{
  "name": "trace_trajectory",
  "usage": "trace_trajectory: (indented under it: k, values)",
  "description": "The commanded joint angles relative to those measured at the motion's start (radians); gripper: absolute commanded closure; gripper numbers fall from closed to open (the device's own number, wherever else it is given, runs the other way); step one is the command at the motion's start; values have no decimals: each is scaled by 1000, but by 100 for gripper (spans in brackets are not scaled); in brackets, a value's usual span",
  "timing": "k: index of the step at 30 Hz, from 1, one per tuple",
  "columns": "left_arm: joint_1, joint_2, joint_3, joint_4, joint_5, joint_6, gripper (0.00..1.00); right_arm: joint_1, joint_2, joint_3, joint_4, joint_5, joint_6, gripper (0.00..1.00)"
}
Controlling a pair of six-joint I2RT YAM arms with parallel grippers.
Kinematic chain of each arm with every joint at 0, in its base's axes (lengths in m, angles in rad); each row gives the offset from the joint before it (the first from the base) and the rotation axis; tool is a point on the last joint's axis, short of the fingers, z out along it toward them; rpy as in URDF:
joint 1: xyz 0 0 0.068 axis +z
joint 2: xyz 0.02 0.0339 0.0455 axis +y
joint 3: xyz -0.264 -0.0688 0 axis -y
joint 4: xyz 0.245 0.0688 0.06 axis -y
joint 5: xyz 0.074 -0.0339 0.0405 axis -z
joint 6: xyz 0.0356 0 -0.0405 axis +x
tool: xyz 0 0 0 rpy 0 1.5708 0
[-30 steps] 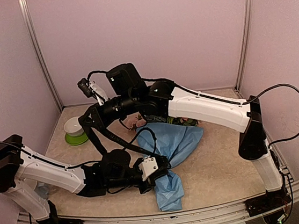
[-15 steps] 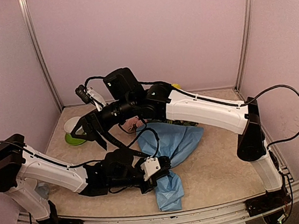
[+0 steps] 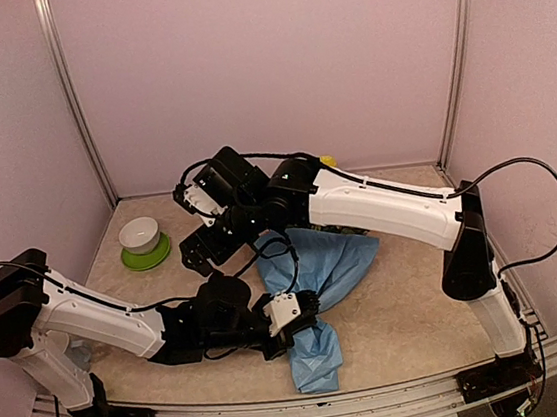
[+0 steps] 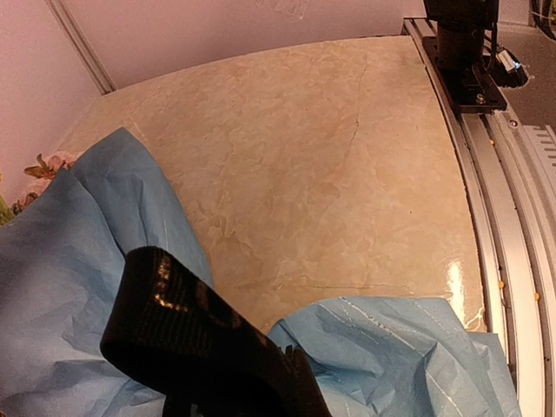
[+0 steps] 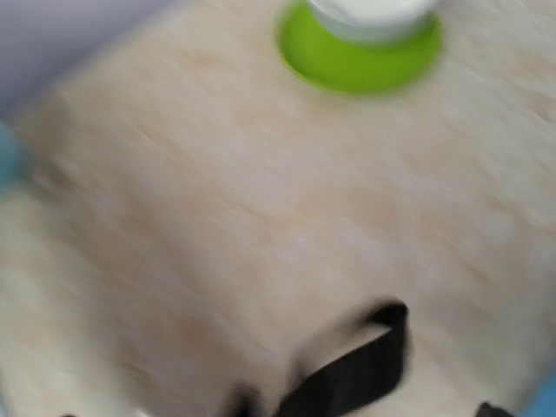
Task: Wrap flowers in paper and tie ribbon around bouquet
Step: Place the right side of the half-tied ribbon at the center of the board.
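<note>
The bouquet lies mid-table, its light-blue paper [image 3: 330, 263] pinched to a narrow neck. A little of the flowers shows: green leaves [image 3: 346, 226] past the right arm and a pink rose [image 4: 48, 169] in the left wrist view. My left gripper [image 3: 296, 315] is shut at that neck. The black ribbon [image 4: 191, 339] runs down into its jaws. My right gripper [image 3: 201, 255] hangs open over the table left of the bouquet and holds nothing. A loose loop of ribbon [image 5: 356, 373] hangs in the air below it, and that view is blurred.
A green saucer [image 3: 143, 256] with a white bowl [image 3: 141, 234] on it stands at the back left, also the green saucer [image 5: 360, 65] in the right wrist view. Pink walls close three sides. The right arm [image 3: 378, 202] stretches across above the bouquet.
The right gripper opened and let the ribbon go. It swung left toward the saucer, then came back nearer the bouquet. The left arm stayed put.
</note>
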State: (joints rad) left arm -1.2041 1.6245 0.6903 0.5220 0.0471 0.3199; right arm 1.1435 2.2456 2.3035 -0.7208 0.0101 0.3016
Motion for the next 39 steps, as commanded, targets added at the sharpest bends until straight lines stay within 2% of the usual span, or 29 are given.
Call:
trace_trajectory:
  k: [1,4,7,9,11,17,19,24,27,31,33,36,39]
  values:
    - [-7,27,36,-38,6,6,100,22,-42,-24,-95,94,-165,7]
    - [-7,31,44,-47,5,6,100,65,-37,-25,-41,129,-281,8]
    - [-8,24,36,-41,1,3,100,60,-44,17,-26,162,-249,3]
    - [-6,20,30,-33,3,3,100,36,-107,-40,36,83,-219,0]
    - [-7,20,28,-30,5,3,100,10,-247,-188,186,-82,-213,0]
    - [-5,14,15,-18,17,9,100,-102,-652,-768,675,-579,-183,0]
    - [-1,6,5,-10,29,10,100,-140,-764,-919,745,-604,-183,0]
    - [19,-13,-13,7,60,0,100,-242,-975,-1223,780,-543,-173,5]
    - [25,-13,-12,9,67,-7,100,-264,-1008,-1370,790,-529,-175,14]
    - [29,-14,-12,10,65,-14,100,-265,-947,-1448,783,-541,-143,34]
    - [31,-15,-14,12,68,-14,100,-266,-930,-1492,840,-577,-116,41]
    - [31,-14,-12,9,68,-14,100,-267,-903,-1537,921,-621,-88,45]
    - [32,-14,-12,10,66,-15,100,-267,-872,-1552,934,-651,-78,44]
